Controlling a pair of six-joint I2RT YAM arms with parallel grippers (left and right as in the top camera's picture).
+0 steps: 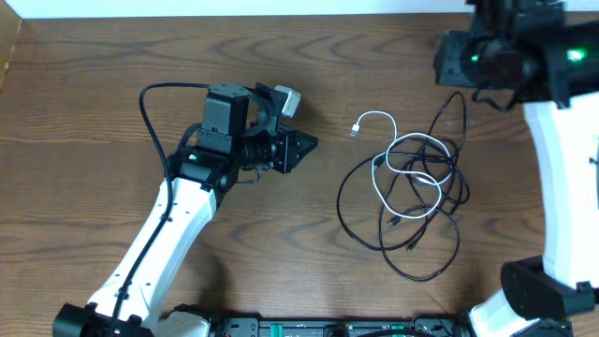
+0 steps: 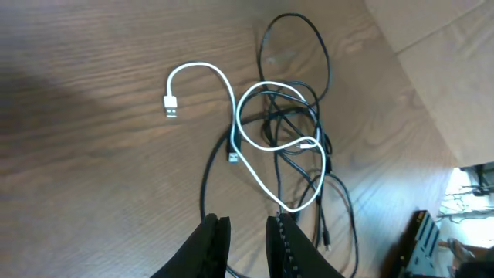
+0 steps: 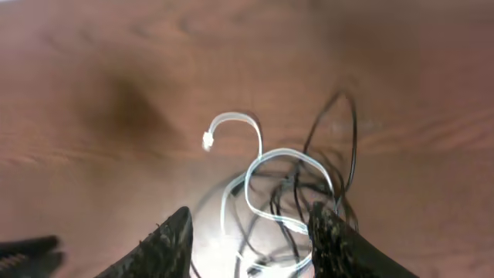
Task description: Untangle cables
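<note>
I've got the cables (image 1: 416,178) lying flat as one loose tangle on the table (image 1: 94,56), toward its right side in the overhead view. The white cable (image 2: 199,66) is the only pale one. Its plug (image 2: 170,106) sticks out free at the heap's upper left, and from there it arcs into overlapping loops across the middle. The black cables (image 2: 297,16) are thin and spread in wider loops around it, crossing one another; how many there are I cannot tell.
</note>
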